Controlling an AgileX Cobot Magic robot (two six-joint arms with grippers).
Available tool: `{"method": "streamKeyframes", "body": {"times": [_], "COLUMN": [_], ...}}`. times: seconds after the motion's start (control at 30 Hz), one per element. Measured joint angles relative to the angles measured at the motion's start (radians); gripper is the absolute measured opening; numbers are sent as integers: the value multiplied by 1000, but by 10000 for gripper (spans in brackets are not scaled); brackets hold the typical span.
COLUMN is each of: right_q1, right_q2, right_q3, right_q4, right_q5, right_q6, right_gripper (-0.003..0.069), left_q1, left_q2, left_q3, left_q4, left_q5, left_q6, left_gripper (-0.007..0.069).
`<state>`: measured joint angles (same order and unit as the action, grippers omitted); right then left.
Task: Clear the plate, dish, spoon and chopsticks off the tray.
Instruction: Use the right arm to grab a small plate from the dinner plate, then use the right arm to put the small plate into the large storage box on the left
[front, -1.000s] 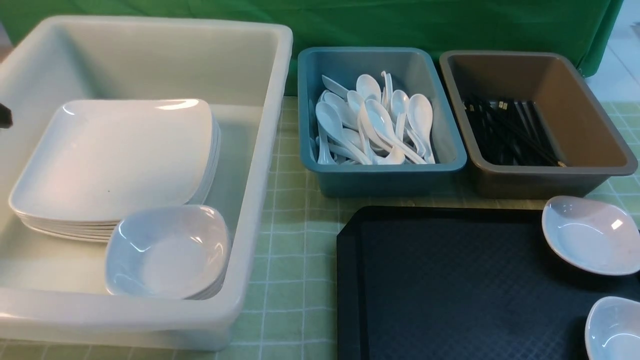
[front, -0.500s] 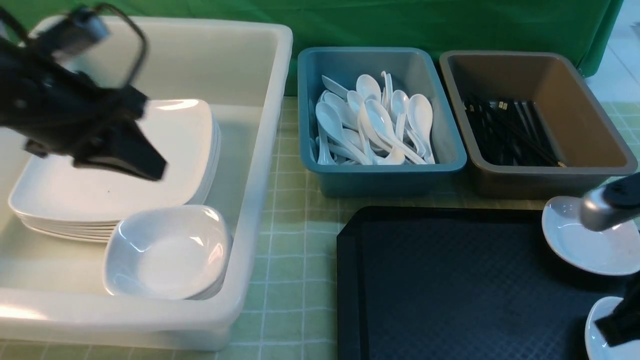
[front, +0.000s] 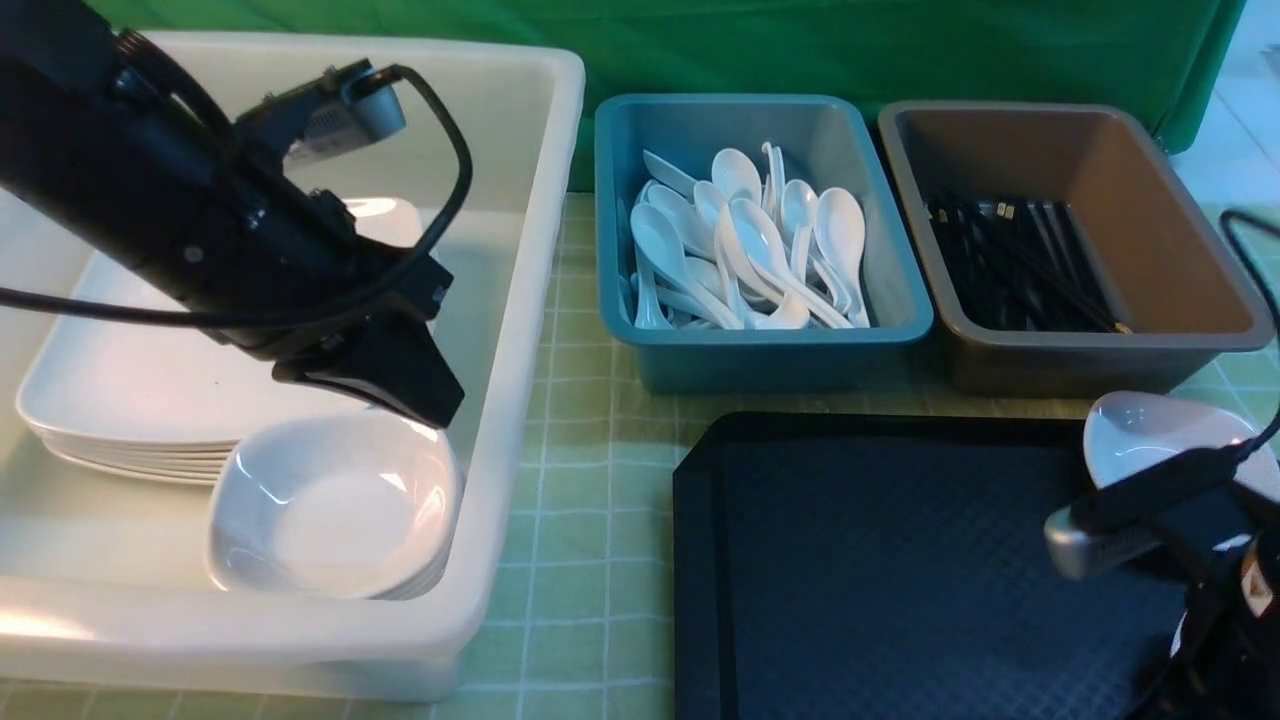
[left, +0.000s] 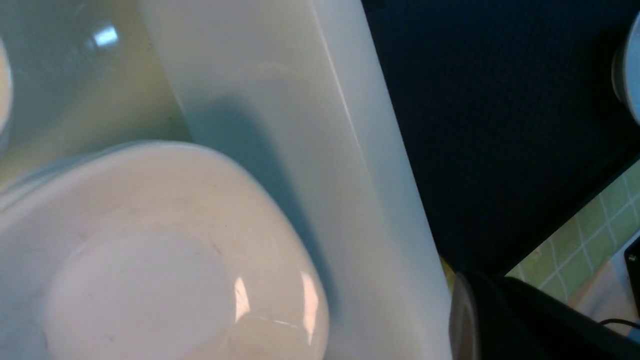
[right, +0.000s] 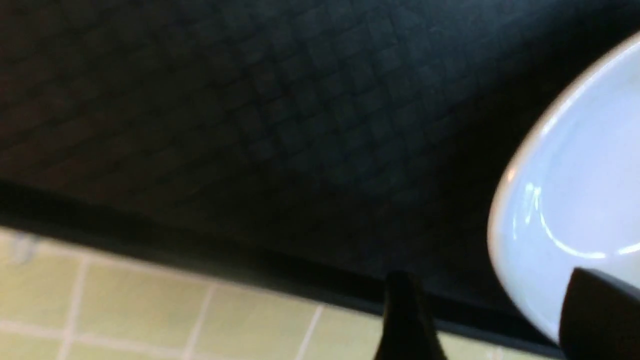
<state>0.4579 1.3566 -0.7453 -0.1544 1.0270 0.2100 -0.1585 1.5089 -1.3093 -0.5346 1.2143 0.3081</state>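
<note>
The black tray (front: 900, 560) carries a small white dish (front: 1140, 430) at its far right corner. A second dish (right: 575, 190) sits near the tray's front edge, hidden behind my right arm in the front view. My right gripper (right: 495, 320) is open, with that dish's rim between its fingers. My left gripper (front: 435, 405) is shut and empty, hovering just above the stacked dishes (front: 330, 510) in the white tub (front: 520, 300). The plates (front: 120, 390) are stacked in the same tub, partly behind my left arm. No spoon or chopsticks show on the tray.
Behind the tray stand a teal tub (front: 760, 345) full of white spoons (front: 760, 250) and a brown tub (front: 1080, 350) holding black chopsticks (front: 1020, 260). A green checked cloth (front: 590, 480) covers the table, and a green curtain hangs behind.
My left arm swung right and down across the tub to just above the stacked dishes. My right arm dropped lower over the near dish, and its jaws came apart.
</note>
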Motion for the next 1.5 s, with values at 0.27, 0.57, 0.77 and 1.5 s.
{"method": "streamKeyframes", "body": {"times": [0.27, 0.57, 0.77, 1.5], "right_q1": [0, 0, 0, 203], "right_q2": [94, 184, 224, 15], "right_q3": [24, 24, 23, -676], "right_q4": [-94, -151, -167, 209], "right_q5": [-91, -105, -106, 74], "right_q6": [56, 105, 99, -182], "right_gripper": [405, 406, 146, 30], "left_q1": [0, 0, 0, 474], "left_q2": [0, 0, 0, 0], "left_q3": [0, 0, 0, 0], "left_q4": [8, 8, 15, -94], "left_q5": [-23, -23, -23, -46], "left_q6": [-6, -6, -6, -4], "left_gripper": [14, 22, 29, 42]}}
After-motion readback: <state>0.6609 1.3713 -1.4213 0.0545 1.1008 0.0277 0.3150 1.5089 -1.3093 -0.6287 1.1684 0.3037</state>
